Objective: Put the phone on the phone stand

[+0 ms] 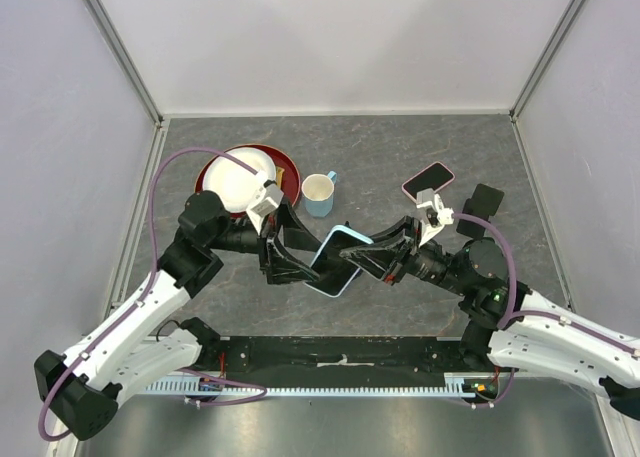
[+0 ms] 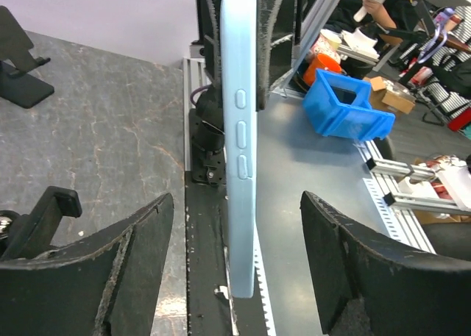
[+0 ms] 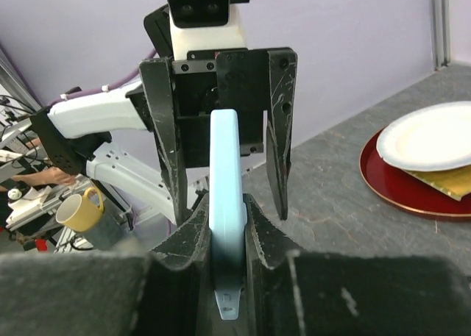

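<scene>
Light-blue-cased phone with a dark face point(image 1: 338, 260) is at centre frame in the top view, between the two pincers and over the grey stone-pattern tabletop point(image 1: 400, 147).

Right gripper point(image 1: 368, 259) is clamped on it. In the right wrist view both black fingers point(image 3: 259, 229) press flat on the phone point(image 3: 224, 167), one on each side.

Left gripper point(image 1: 316, 261) is spread wide and straddles the phone's other end. In the left wrist view the phone point(image 2: 239, 130) stands midway between the two fingers point(image 2: 140, 240), with clear gaps on both sides and no contact.

Pose:
- Both arms reach inward and the wrists face each other head-on.
- The left arm comes up from lower left, folds at its joint left of centre, and its wrist points right.
- The right arm comes up from lower right and its wrist points left.

Phone orientation:
- In the top view the long axis runs diagonally from upper right to lower left, with the dark face visible from above.
- In the left wrist view it is edge-on and vertical in frame, with the side-button edge toward the camera.
- In the right wrist view it is also edge-on and vertical.

Black folding phone stand point(image 1: 486, 199) sits right of centre, well apart from the phone.
</scene>
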You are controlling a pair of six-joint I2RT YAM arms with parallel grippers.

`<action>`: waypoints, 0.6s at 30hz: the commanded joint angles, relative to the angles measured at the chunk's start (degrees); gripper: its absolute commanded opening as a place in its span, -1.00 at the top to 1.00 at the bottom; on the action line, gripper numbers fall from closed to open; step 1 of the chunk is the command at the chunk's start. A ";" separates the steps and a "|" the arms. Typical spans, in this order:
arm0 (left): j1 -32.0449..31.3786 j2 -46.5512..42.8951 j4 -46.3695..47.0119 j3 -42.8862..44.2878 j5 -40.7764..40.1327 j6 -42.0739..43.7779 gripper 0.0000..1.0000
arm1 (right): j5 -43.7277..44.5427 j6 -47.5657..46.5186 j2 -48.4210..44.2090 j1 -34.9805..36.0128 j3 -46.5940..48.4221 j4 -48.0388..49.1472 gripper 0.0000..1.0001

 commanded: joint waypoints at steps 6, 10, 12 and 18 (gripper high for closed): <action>-0.22 2.88 0.35 1.45 3.66 -2.96 -0.17 | 0.88 1.43 2.37 0.09 -2.77 23.25 1.00; -0.22 4.20 -1.24 2.60 3.74 -2.08 0.31 | 2.20 0.73 2.55 0.00 -2.42 21.77 1.00; -0.22 4.03 -1.24 2.69 3.83 -1.82 0.52 | 3.08 0.29 2.02 0.00 -2.51 20.89 0.99; -0.22 1.83 -2.65 2.25 1.11 0.47 0.95 | 7.29 -3.22 0.88 0.08 1.79 2.64 -0.41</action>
